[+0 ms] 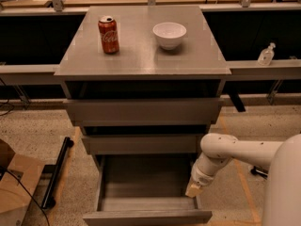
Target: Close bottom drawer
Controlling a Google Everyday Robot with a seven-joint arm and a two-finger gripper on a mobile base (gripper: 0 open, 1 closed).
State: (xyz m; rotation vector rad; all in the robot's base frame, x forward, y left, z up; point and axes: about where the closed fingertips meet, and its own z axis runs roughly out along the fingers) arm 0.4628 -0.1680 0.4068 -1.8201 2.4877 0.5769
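Claw (194, 190) down, beside bottom drawer (146, 216)

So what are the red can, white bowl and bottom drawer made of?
Red cylindrical soda can: likely metal, silvery top. Round white bowl: ceramic or plastic, smooth sheen. Grey bottom drawer: maybe laminate or painted wood, matte flat panels. The end effector is beside its right wall.

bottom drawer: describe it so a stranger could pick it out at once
Find the grey three-drawer cabinet carrying a red cola can and white bowl. Its lowest, narrowest grey drawer is the only one showing its open interior, with the robot's gripper by its right side.
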